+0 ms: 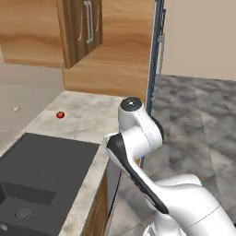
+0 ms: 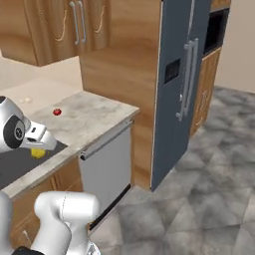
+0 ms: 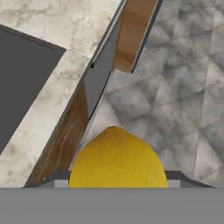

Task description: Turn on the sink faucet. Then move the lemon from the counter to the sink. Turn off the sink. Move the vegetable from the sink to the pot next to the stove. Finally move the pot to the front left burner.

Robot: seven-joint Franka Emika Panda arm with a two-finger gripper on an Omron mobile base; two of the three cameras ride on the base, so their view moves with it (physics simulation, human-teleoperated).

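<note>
Hand view shows the lemon [image 3: 117, 158] large and close between the jaws, held by the gripper [image 3: 117, 177], whose tips are hidden behind the fruit. Past it lie the counter [image 3: 48, 118] edge, a wooden cabinet front [image 3: 61, 148] and the grey floor [image 3: 183, 96].

In the right base view the gripper [image 2: 41, 144] hangs over the counter's [image 2: 94, 119] front edge at the right end of the black sink [image 2: 25, 162], with the lemon [image 2: 38, 152] showing yellow below it. A small red tomato [image 2: 57, 112] sits farther back on the counter, well apart from the sink.

In the left base view the sink [image 1: 41, 175] fills the lower left, the tomato [image 1: 60, 115] lies on the counter [image 1: 87, 117] beyond the sink's far corner, and the arm [image 1: 138, 147] rises beside the counter's front edge.
</note>
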